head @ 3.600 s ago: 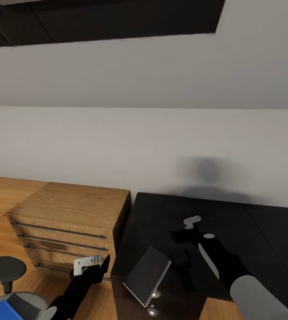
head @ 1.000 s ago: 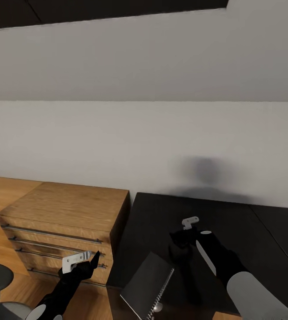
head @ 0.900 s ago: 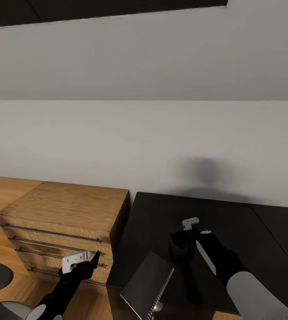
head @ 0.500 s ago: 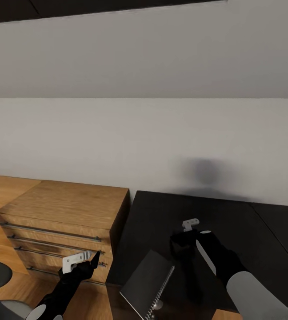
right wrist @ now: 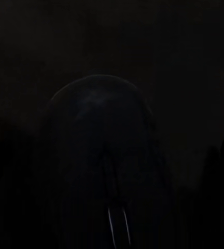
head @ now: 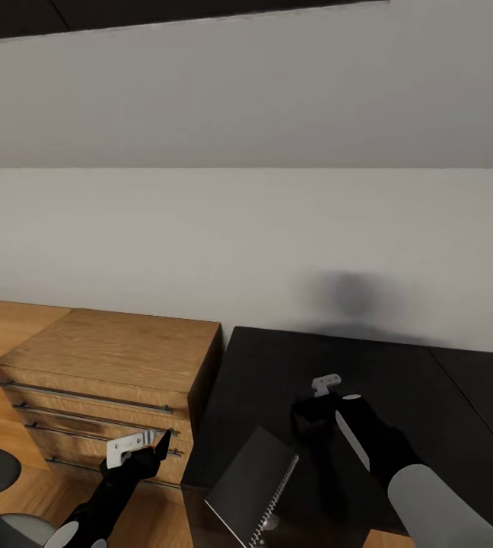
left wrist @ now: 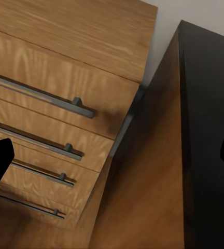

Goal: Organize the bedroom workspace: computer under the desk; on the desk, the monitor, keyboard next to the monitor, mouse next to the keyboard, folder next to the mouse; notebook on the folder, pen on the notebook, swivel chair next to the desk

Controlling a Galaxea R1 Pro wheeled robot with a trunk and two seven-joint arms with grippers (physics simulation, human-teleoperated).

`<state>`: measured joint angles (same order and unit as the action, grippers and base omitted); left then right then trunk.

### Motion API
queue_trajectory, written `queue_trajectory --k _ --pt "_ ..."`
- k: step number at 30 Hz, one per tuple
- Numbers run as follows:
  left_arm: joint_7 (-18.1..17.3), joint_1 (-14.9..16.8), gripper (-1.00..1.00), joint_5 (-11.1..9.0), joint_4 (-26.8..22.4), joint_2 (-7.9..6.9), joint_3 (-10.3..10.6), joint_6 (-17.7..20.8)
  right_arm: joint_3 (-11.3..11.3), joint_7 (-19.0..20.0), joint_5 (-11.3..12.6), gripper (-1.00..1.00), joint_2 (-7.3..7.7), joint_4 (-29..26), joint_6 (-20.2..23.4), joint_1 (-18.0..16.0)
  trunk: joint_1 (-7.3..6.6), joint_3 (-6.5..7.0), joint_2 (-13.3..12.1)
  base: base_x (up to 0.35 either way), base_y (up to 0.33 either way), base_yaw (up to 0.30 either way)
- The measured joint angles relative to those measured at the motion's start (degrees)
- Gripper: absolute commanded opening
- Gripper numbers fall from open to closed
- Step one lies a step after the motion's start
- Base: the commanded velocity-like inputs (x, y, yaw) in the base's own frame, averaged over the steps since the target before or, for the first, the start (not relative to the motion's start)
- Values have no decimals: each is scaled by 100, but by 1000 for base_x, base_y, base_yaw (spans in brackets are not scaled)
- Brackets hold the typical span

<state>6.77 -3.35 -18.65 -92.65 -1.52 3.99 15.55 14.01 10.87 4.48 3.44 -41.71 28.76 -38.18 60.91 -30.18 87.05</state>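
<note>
Right gripper [head: 316,401] (can't tell if spread) hovered over the desk [head: 399,380]; notebook [head: 252,476] lay lower-left of it, left gripper [head: 144,445] spread.

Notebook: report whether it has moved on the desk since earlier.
No. The notebook still sits at the desk front edge above the same round knob; only the camera view shifted.

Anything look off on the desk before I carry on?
Yes: the notebook lies askew at the desk's front corner, its spiral edge overhanging the front edge above a drawer knob. It could slide off.
</note>
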Motion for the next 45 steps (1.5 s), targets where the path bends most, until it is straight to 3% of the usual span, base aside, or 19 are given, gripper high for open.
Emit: queue_trajectory --k 26,45 --pt "0 0 100 0 -1 0 0 -1 18 -8 6 100 -8 -19 7 5 0 -1 0 0 0 0" --pt "0 0 100 0 -4 -2 0 -1 44 -10 -3 100 -96 -78 69 5 0 -1 0 0 0 0"
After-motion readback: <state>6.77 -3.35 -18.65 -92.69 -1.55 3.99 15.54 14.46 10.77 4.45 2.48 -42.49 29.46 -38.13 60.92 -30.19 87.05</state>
